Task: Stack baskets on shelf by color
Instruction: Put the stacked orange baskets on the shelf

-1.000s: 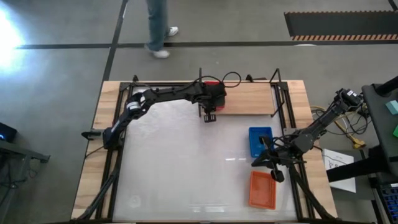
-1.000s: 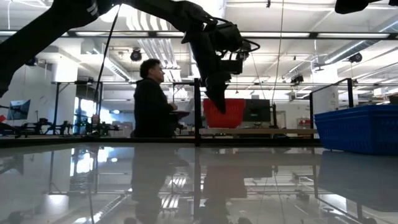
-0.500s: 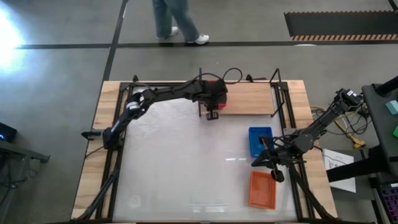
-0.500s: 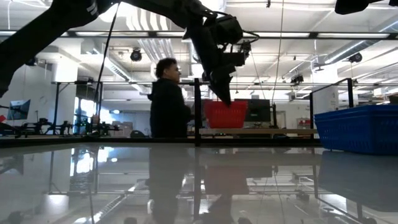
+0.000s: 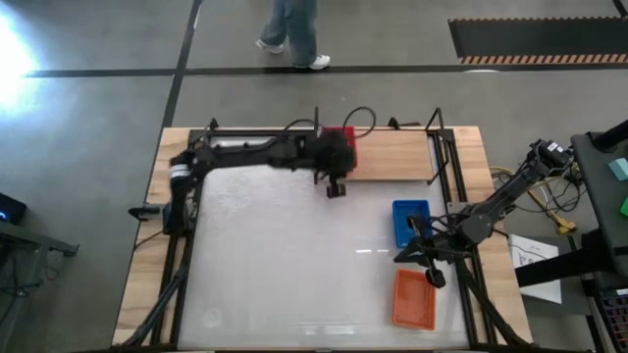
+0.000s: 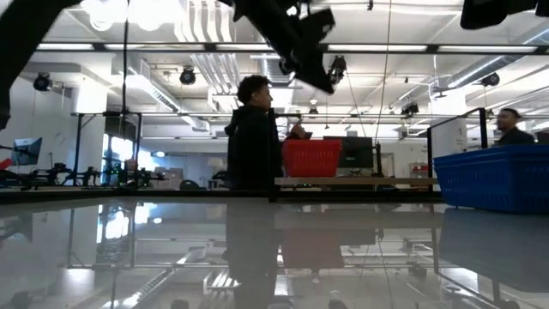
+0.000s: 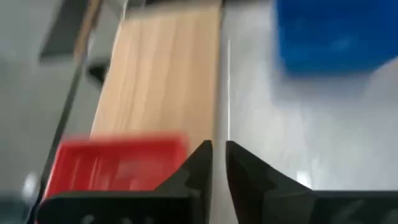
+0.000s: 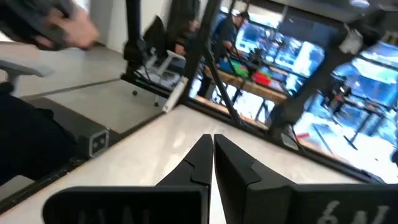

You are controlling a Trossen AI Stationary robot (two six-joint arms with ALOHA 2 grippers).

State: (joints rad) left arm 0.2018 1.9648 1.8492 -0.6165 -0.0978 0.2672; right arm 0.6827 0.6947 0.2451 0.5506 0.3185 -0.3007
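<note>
baskets are sitting in three places: a red basket (image 5: 345, 137) is resting on the left end of the shelf (image 5: 392, 157), a blue basket (image 5: 410, 221) is lying on the white table (image 5: 285, 265) on its right side, and an orange basket (image 5: 413, 298) is lying nearer the front edge, just in front of the blue one. the shelf is running along the table's far edge, its wood bare to the right of the red basket.

the left claw (image 5: 335, 186) is hanging above the table just in front of the shelf's left end, beside the red basket and not touching it. in its wrist view its fingers (image 7: 199, 165) are standing nearly together with only a thin slit between them and nothing in the slit; the red basket (image 7: 118, 165) is showing beside them on the wood.

the right claw (image 5: 413, 252) is hovering between the blue and orange baskets, clenched with nothing in it, its fingers (image 8: 205, 158) pressing tip to tip.

in the low view a person (image 6: 254, 137) is standing beyond the table, next to the red basket (image 6: 312, 158), and the blue basket (image 6: 493, 176) is filling the right edge.
</note>
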